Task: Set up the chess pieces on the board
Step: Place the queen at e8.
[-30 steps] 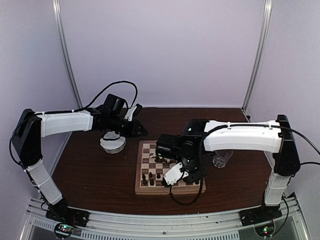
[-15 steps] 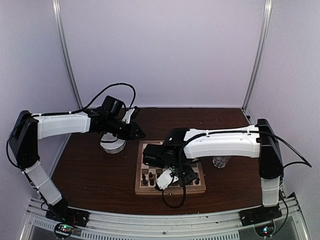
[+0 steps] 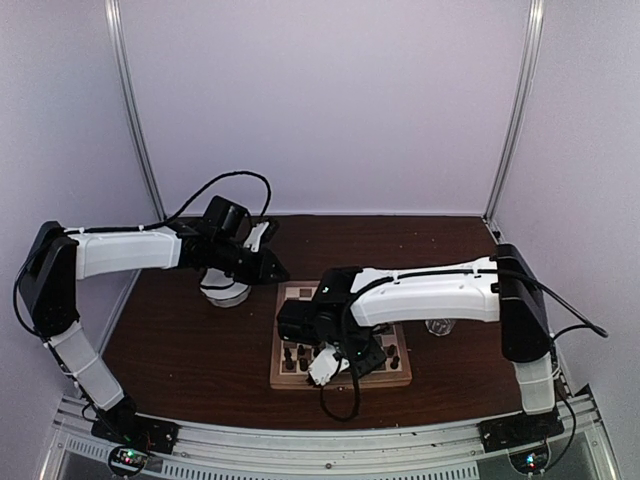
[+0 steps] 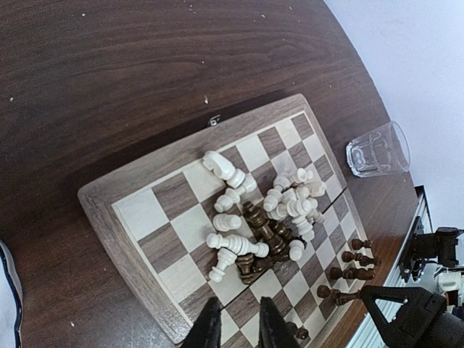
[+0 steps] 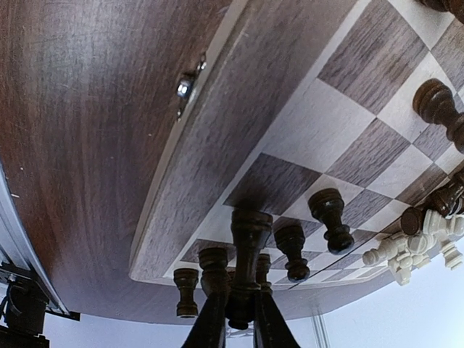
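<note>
The fingers (image 5: 212,322) of the right gripper (image 5: 239,296) are clenched on a dark chess piece (image 5: 250,239) at the near edge row of the board (image 5: 217,145), beside other dark pieces (image 5: 330,214). The left gripper (image 4: 239,308) hangs over the board's corner, its fingers close together and holding nothing. White and dark pieces lie in a heap (image 4: 261,217) mid-board.
</note>
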Tool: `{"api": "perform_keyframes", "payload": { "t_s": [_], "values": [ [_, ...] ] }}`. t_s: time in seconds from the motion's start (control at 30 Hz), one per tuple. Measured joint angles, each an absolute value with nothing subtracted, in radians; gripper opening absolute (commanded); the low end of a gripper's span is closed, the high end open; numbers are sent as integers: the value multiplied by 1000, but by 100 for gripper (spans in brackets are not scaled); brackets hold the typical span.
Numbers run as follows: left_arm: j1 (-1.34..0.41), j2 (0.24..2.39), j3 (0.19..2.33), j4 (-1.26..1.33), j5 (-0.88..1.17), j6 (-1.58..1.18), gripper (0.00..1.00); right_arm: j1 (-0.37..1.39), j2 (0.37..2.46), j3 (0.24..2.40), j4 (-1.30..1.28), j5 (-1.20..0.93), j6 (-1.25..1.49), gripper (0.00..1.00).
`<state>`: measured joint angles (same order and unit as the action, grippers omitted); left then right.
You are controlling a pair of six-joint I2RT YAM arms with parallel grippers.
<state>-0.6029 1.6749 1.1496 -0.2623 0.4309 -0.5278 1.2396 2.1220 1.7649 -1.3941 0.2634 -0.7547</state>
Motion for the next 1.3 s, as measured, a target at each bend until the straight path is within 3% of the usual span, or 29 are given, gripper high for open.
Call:
{"api": "perform_keyframes", "payload": {
  "t_s": [0.8,1.07,1.3],
  "values": [
    [-603,1670,1129,-255,439,-538,20,1252,2134,1799,-1388,264,-752,25],
    [-603,1662,1123,-255,443,-544,20,1251,2130,1799,-1387,248,-749,38],
    [-603,1577,1123,-263,430,-517,25,1188,1948,1799,-1347,75,-733,40]
  ]
}}
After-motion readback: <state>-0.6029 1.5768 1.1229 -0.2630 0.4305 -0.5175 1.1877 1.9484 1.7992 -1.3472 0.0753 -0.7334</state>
